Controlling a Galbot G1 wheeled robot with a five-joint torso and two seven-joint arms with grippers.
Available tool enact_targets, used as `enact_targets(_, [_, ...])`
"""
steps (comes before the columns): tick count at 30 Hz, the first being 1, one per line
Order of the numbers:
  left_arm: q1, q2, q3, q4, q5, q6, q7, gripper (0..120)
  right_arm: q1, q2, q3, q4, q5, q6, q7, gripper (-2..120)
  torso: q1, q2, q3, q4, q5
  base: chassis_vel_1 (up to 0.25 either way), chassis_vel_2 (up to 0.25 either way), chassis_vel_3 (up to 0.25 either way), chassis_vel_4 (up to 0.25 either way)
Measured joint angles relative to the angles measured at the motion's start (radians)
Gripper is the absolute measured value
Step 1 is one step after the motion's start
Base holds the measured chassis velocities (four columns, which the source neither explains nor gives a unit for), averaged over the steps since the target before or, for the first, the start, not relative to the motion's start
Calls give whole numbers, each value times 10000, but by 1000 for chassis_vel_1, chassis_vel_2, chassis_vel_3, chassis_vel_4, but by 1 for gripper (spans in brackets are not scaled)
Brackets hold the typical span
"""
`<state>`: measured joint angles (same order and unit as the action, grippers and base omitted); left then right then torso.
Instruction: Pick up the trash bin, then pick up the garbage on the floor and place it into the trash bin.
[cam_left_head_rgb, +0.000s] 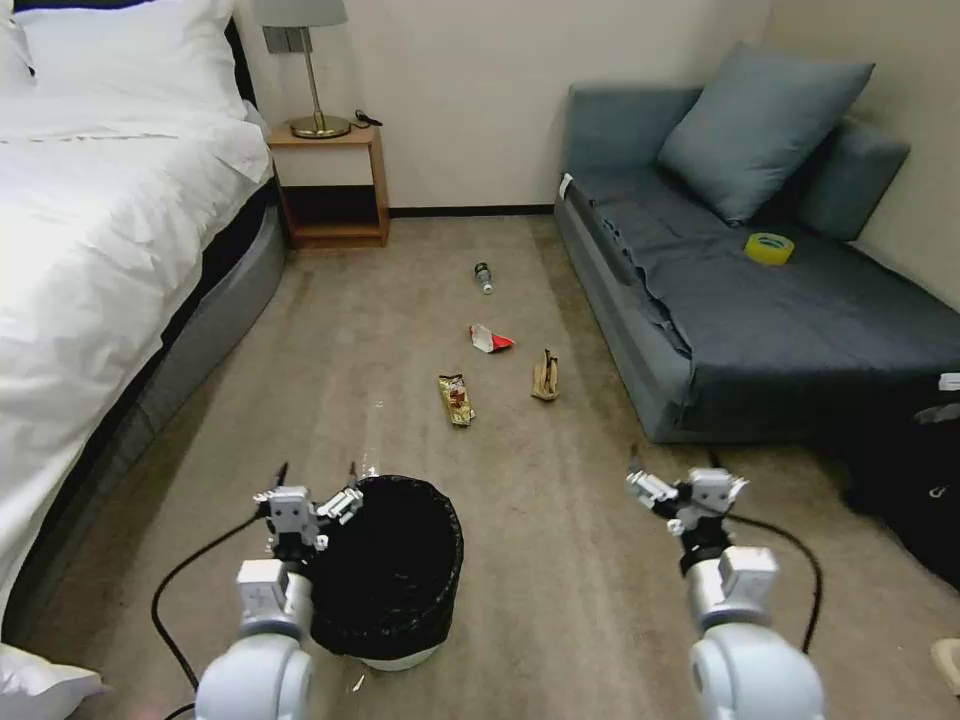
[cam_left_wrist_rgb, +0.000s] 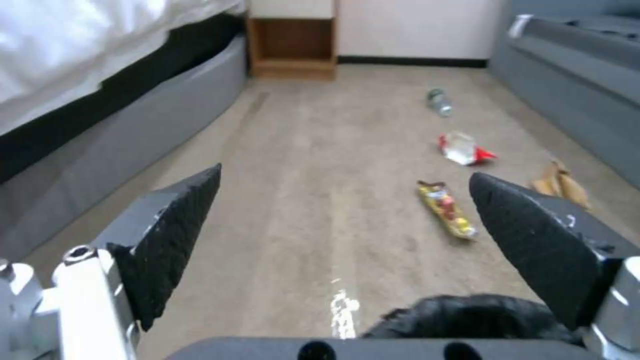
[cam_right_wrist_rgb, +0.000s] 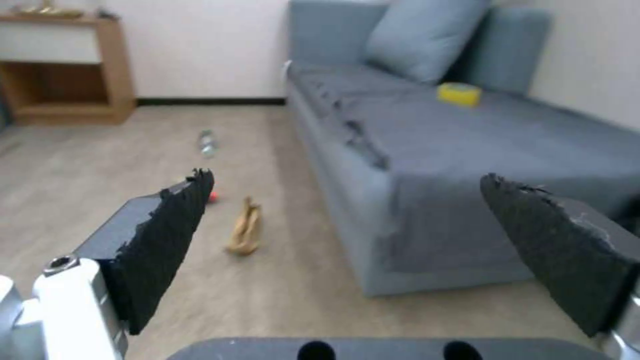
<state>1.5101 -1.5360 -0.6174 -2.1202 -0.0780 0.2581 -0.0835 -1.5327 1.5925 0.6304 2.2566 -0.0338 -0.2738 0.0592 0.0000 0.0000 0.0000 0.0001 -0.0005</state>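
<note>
The left tool (cam_left_head_rgb: 318, 475), spread wide, hovers at the near-left rim of the trash bin (cam_left_head_rgb: 395, 570), which stands on the floor. The right tool (cam_left_head_rgb: 640, 462), also spread, hangs well right of it. The garbage (cam_left_head_rgb: 456, 398) lies scattered ahead on the floor.

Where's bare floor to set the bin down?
Bare carpet lies between the bed and the snack wrapper, and between the trash bin and right gripper. The litter crowds the middle, toward the sofa.

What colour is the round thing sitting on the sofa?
The tape roll on the sofa is yellow, clearest in the head view.
</note>
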Motion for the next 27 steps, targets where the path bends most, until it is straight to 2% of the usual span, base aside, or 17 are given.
enact_targets(2, [-48,-31,-175,-387,-280,604,-168,100,-88,-23,59,137,124,-85,147,100,0,0,0,-3,1,0,0,0,0])
enact_targets(3, [48,153,-275,-692,-477,773,-211,100,-125,-35,81,177,163,-94,200,100,0,0,0,-2,6,0,0,0,0])
enact_targets(5, [131,303,-318,-865,-617,860,-248,100,-163,-48,88,205,195,-95,234,100,0,0,0,0,11,0,0,0,0])
enact_targets(7, [286,513,-296,-1165,-960,1047,-291,100,-219,-81,103,238,250,-96,264,100,0,0,0,0,-1,0,0,0,0])
enact_targets(11, [351,600,-281,-1340,-1129,1159,-370,100,-227,-99,116,255,274,-96,278,100,0,0,0,0,1,0,0,0,0])
enact_targets(14, [513,784,-216,-1787,-1486,1542,-639,100,-249,-149,166,272,319,-96,292,100,0,0,0,-1,4,0,0,0,0])
enact_targets(16, [662,999,-185,-2237,-1883,2240,-1120,100,-279,-192,192,335,349,-104,291,100,0,0,0,-1,6,0,0,0,0])
enact_targets(18, [691,1055,-166,-2332,-2051,2472,-1280,100,-288,-199,193,341,352,-105,290,100,0,0,0,0,5,0,0,0,0])
enact_targets(21, [781,1452,-81,-3042,-3789,4421,-2804,100,-312,-217,197,424,385,-118,275,100,0,0,0,-1,5,0,0,0,0])
enact_targets(22, [781,1452,-81,-3042,-3789,4421,-2804,100,-312,-217,197,424,385,-118,275,100,0,0,0,-1,5,0,0,0,0])
enact_targets(23, [779,1594,-105,-3178,-4310,4818,-3266,100,-342,-249,215,462,413,-122,265,100,0,0,0,-1,5,0,0,0,0])
enact_targets(25, [765,1658,-98,-3123,-4464,4887,-3400,100,-365,-281,226,479,426,-122,262,100,0,0,0,0,5,0,0,0,0])
enact_targets(27, [733,1752,12,-2553,-4506,4905,-3546,100,-397,-328,244,512,458,-122,252,100,0,0,0,-1,5,0,0,0,0])
